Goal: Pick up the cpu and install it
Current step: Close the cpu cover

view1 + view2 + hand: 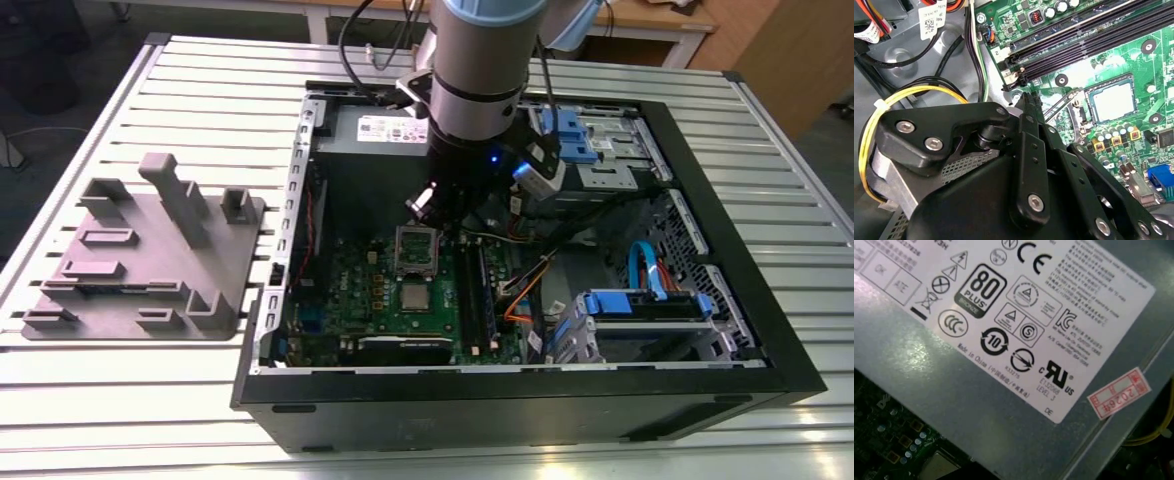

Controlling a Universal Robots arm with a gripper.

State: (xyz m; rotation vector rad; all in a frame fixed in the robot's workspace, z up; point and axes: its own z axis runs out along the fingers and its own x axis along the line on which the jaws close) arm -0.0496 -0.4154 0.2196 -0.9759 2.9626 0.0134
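Okay, gripper (430, 208) hangs low inside the open PC case (534, 388), whether open or closed I can't tell; cpu (416, 295) lies flat in the socket (1090, 103) near its tip, apart from it.

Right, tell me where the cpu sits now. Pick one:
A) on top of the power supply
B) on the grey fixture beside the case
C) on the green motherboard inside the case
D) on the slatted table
C: in the exterior view the cpu lies flat on the green motherboard inside the open case, its silvery top facing up.
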